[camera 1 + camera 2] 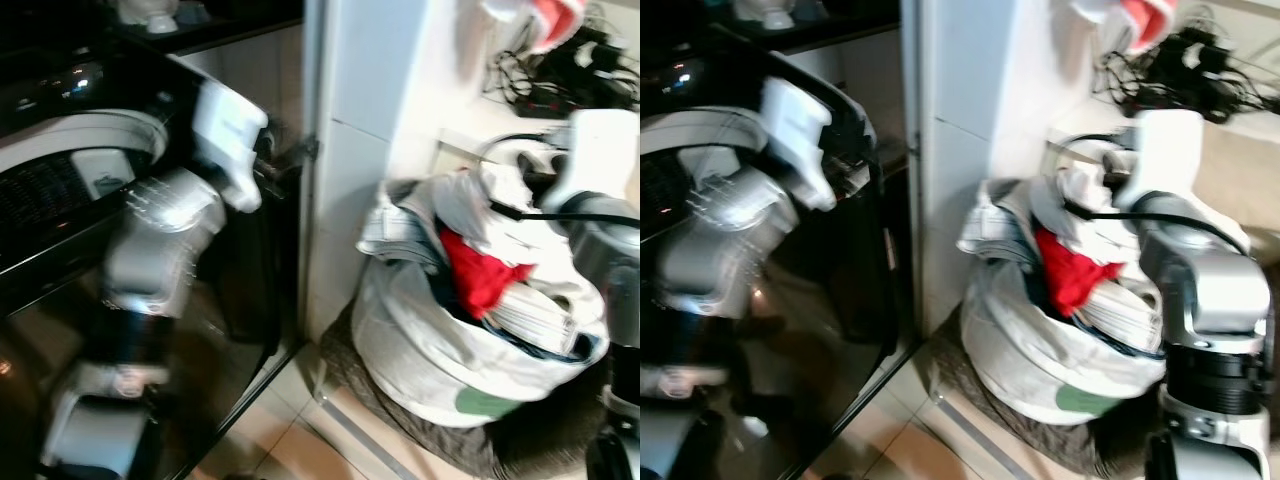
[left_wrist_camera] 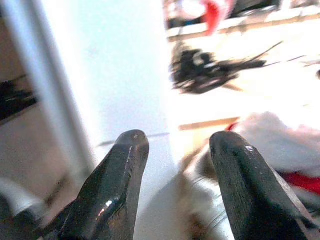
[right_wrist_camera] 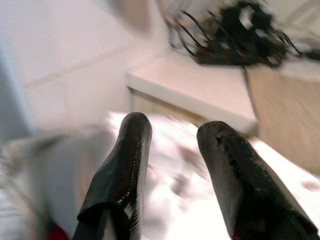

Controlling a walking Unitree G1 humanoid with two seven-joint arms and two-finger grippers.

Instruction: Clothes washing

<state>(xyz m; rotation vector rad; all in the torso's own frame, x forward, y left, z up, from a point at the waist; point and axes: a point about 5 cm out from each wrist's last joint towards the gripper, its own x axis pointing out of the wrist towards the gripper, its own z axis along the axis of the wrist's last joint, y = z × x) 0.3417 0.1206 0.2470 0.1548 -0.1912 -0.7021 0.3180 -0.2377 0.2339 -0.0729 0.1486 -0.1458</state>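
Both grippers open, empty; laundry bag prob. full.

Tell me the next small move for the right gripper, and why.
Probably lower the right gripper, its fingers open and empty, onto the heaped clothes in the white fabric laundry bag. The red garment lies on top, and the black top-loading washing machine stands beside the bag.

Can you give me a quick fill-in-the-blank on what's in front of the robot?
1. The bright garment on top of the laundry bag is ____.
2. The bag stands to the ____ of the washer.
3. The left claw is ____, with nothing between its fingers.
4. On the ledge behind the bag lies a tangle of black ____.

Missing words: red; right; open; cables
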